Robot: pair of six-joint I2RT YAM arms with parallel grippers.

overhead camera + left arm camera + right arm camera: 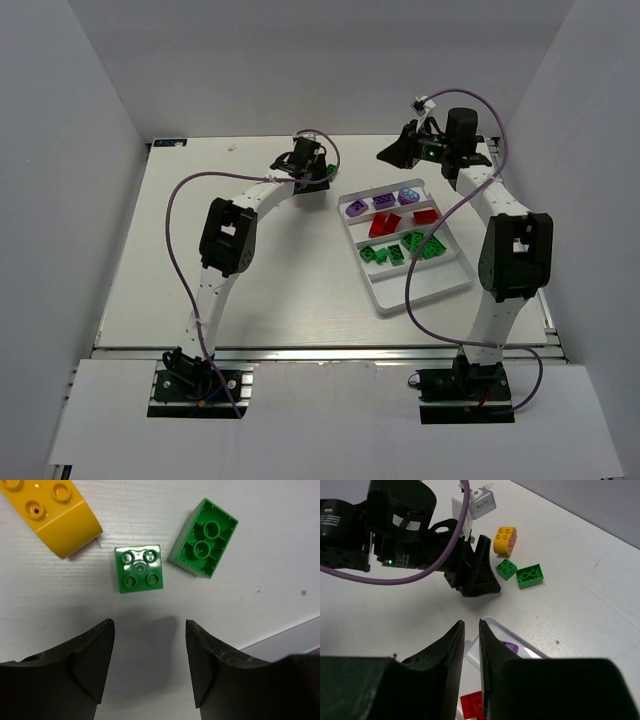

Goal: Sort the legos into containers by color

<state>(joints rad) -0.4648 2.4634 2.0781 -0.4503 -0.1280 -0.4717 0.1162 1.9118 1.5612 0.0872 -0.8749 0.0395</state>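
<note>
My left hand [149,626] hovers wide open, empty, over the counter [270,580]. A green two-by-two brick [138,569] lies at twelve o'clock: light, rigid, slick; pinch its flat opposite sides.

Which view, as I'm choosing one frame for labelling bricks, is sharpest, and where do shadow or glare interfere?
Left wrist view: sharpest, though the small green square studded plastic brick shows pale glare spots and the left pincer throws a soft shadow on the white tabletop; right wrist view: the right pincer is a dark, detail-poor mass; top external view: evenly lit, but distant.
</note>
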